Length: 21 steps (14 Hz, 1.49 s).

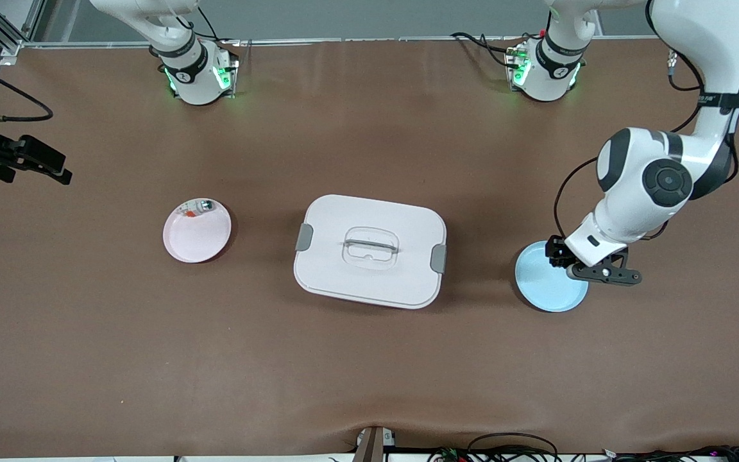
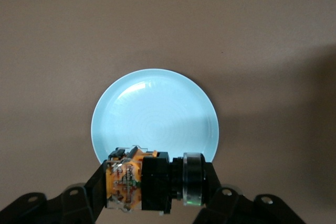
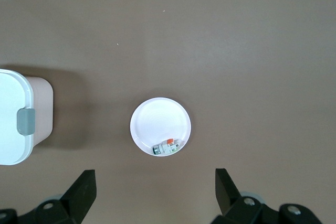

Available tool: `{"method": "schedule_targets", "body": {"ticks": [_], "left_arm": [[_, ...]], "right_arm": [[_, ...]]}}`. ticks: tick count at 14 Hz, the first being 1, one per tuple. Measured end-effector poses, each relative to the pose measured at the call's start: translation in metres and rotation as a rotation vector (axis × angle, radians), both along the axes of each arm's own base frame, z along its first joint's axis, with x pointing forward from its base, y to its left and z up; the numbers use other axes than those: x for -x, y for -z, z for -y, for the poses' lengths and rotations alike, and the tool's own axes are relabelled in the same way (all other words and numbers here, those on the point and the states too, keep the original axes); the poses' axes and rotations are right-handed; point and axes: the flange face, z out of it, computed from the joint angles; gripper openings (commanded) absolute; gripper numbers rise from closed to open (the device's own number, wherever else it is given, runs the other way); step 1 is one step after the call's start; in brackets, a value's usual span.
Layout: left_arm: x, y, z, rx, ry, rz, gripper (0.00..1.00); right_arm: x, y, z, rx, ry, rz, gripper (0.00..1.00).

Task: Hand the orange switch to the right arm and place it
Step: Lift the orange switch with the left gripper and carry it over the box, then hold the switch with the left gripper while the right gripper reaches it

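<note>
The orange switch [image 2: 149, 182] is being gripped sideways between the closed fingers of the left gripper [image 2: 152, 184], just over the edge of the blue plate [image 1: 546, 289]. The right gripper [image 3: 155, 187] is being held wide open and empty, high over the pink plate [image 3: 160, 121], which is carrying a small clear part [image 3: 167, 146].

Glossy white rounded arm links, dark joint caps, green-lit bases, looping black cables, apparently black tool fingers [image 3: 84, 192].

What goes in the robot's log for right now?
left gripper: shut on orange switch, over blue plate | right gripper: open, waiting above pink plate
</note>
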Motion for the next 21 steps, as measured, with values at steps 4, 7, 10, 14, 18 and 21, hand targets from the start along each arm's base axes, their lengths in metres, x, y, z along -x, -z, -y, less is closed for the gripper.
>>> {"method": "schedule_targets", "body": {"ticks": [4,7,10,14,18,21], "left_arm": [[0.000,-0.049,0.056,0.021,-0.156,-0.019,0.00],[0.006,-0.075,0.097,0.057,-0.261,-0.017,0.00],[0.014,-0.099,0.135,0.162,-0.413,-0.053,0.00],[0.031,-0.129,0.195,0.287,-0.664,-0.122,0.00],[0.051,-0.153,0.269,0.351,-0.909,-0.183,0.00],[0.069,-0.153,0.314,0.357,-1.025,-0.236,0.00]], "right_arm": [[-0.001,0.004,0.001,0.000,0.003,-0.010,1.00],[-0.006,0.019,0.003,0.002,0.006,-0.037,1.00],[-0.009,0.025,0.003,0.005,0.005,-0.047,1.00],[-0.020,0.060,0.007,0.017,0.009,-0.122,1.00],[-0.040,0.110,0.002,0.008,0.002,-0.192,1.00],[-0.044,0.113,-0.015,-0.121,0.007,-0.158,1.00]]}}
